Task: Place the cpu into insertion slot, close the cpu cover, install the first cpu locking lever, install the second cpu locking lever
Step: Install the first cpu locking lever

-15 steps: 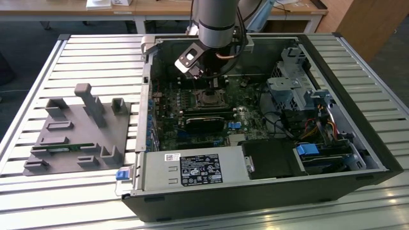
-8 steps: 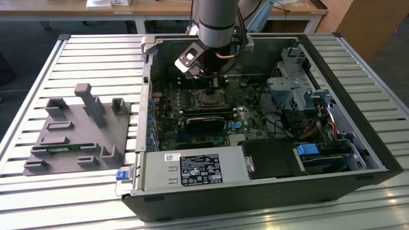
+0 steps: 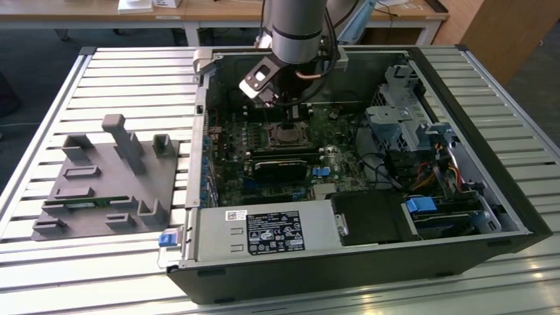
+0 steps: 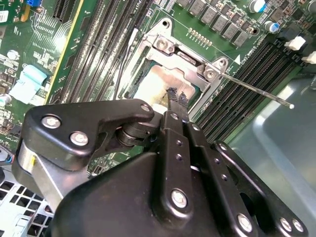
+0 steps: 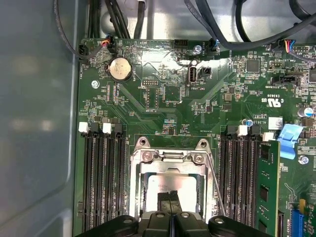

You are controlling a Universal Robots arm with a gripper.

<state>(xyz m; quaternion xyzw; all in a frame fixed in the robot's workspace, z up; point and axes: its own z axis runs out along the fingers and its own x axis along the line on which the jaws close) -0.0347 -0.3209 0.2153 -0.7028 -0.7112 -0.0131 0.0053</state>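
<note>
The cpu (image 5: 165, 183) lies in the insertion slot (image 3: 284, 136) on the green board, its silvery top showing through the cut-out of the cpu cover (image 5: 170, 168). The cover lies flat over the chip in both wrist views. One thin lever rod (image 4: 256, 91) juts out from one side of the socket, and another thin rod (image 4: 126, 59) runs along the opposite side. My gripper (image 5: 170, 200) hangs just above the chip's middle, fingers pressed together with nothing between them. From outside, the gripper (image 3: 293, 113) sits low inside the open grey case.
Black memory slots (image 5: 101, 177) flank the socket, with a fitted memory stick (image 5: 266, 187) on one side. The grey case wall (image 5: 34, 123) is close by. A drive cage (image 3: 398, 125) and power supply (image 3: 262, 233) fill the case. A grey fixture block (image 3: 109, 177) stands at the exterior view's left.
</note>
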